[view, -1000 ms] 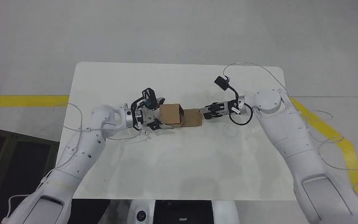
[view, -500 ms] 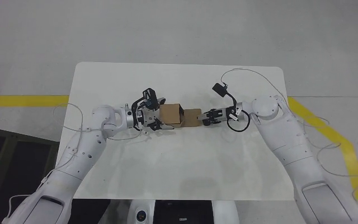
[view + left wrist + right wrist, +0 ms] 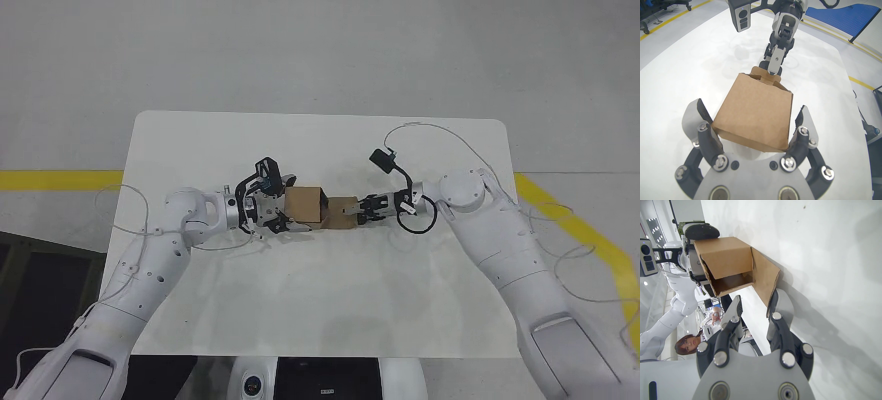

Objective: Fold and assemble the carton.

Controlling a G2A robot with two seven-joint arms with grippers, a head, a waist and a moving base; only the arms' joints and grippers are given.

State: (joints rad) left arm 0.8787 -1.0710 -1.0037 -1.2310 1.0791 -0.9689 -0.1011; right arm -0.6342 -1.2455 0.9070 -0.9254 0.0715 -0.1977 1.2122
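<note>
Carton (image 3: 305, 205): brown cardboard, held in the air by the left gripper above the middle of the white table (image 3: 200, 140), directly between the two grippers.
Open end: the right wrist view looks into the hollow mouth, where one flap (image 3: 764, 279) swings out toward that gripper. The left wrist view shows the plain upper panel, with the mouth seen only edge-on.
Left gripper (image 3: 751, 108): jaws spread wide, with the carton's closed end seated between them and both fingers against its corners.
Right gripper (image 3: 757, 297): jaws apart, gripping nothing. One finger (image 3: 780, 298) lies behind the flap's outer edge.
Top view: both arms meet end to end across the carton.
</note>
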